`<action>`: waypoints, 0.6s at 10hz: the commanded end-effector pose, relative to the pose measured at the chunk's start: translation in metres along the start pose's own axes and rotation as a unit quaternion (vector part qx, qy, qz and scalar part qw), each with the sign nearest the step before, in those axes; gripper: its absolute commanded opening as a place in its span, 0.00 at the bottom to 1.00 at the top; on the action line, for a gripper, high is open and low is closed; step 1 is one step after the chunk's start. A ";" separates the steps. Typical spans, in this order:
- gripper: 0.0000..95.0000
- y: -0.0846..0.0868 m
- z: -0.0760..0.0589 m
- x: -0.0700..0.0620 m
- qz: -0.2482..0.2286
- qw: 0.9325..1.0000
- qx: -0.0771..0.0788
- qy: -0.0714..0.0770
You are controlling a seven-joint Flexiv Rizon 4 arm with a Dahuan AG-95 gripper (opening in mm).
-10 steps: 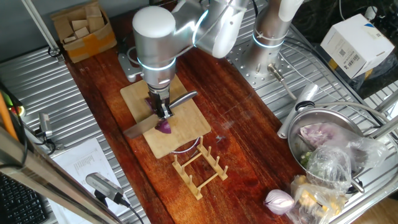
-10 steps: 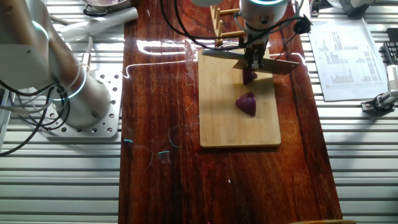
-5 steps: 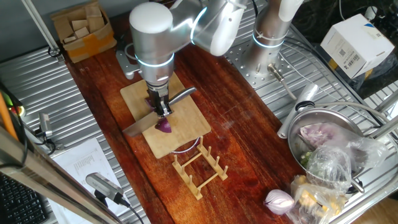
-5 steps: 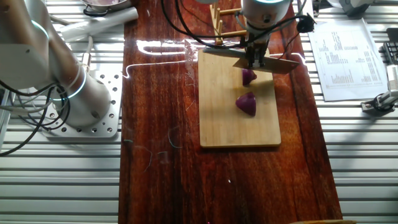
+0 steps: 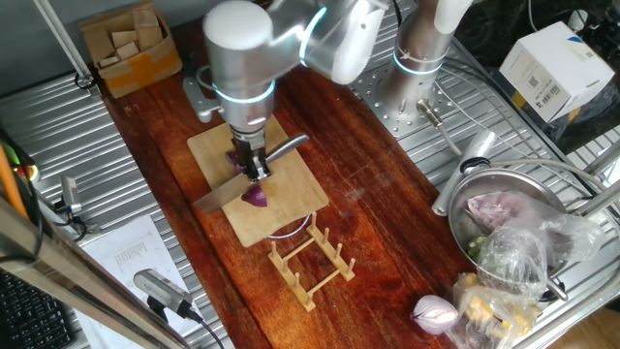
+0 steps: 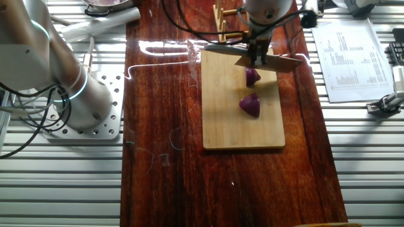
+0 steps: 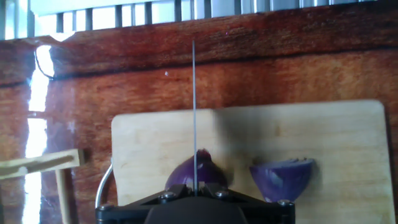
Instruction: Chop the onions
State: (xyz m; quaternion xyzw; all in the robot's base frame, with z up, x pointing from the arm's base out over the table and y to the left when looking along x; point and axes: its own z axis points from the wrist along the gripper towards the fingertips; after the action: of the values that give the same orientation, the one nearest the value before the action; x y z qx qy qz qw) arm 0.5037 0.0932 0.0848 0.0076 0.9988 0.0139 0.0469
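My gripper [image 5: 255, 173] is shut on a cleaver [image 5: 219, 199] and holds it level over the wooden cutting board [image 5: 291, 179]. In the other fixed view the cleaver [image 6: 281, 63] hangs just above one purple-red onion wedge [image 6: 252, 77]; the second wedge [image 6: 250, 104] lies free nearer the board's middle. In the hand view the blade [image 7: 194, 112] shows edge-on as a thin line, right over one wedge [image 7: 183, 175]. The other wedge [image 7: 283, 178] lies to its right, purple skin up. One wedge [image 5: 256, 197] shows below the gripper in one fixed view.
A wooden rack [image 5: 312, 258] stands just past the board's end. A whole pale onion [image 5: 434, 312], a metal bowl [image 5: 463, 208] with bagged food, a cardboard box of wood blocks [image 5: 131, 44] and a white box [image 5: 547, 63] surround the dark wooden tabletop. A second arm's base [image 6: 82, 101] stands nearby.
The gripper and cleaver have lifted a little off the wedge near the rack, so more of that wedge shows. Both wedges lie where they were.
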 end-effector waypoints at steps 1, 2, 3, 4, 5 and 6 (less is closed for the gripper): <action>0.00 -0.002 0.010 0.002 -0.003 1.000 0.000 -0.005; 0.00 -0.002 0.011 0.003 -0.004 1.000 0.000 -0.005; 0.00 -0.003 0.006 0.002 -0.005 1.000 0.000 -0.003; 0.00 -0.004 0.005 0.002 -0.007 1.000 -0.001 -0.004; 0.00 -0.004 0.007 0.003 -0.007 1.000 -0.001 -0.005; 0.00 -0.004 0.007 0.002 -0.007 1.000 0.000 -0.004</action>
State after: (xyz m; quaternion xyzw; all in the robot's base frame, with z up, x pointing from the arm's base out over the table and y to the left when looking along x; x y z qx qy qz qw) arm 0.5009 0.0891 0.0778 0.0013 0.9986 0.0135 0.0504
